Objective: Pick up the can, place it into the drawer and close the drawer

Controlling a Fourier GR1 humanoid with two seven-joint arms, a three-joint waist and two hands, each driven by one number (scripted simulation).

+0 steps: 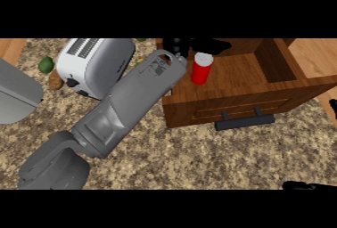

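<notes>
Half of left hand point(197, 46) hidden above red can point(201, 69).

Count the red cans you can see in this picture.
1. The red can stands inside the open wooden drawer, beside the left hand. Others could be hidden behind the arm.

R hand point(308, 185) mostly cut off, maybe.

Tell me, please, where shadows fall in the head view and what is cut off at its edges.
Head view: the drawer interior is darker along its right wall; the left hand near the red can merges with the top edge; the right hand barely shows bottom right.
</notes>
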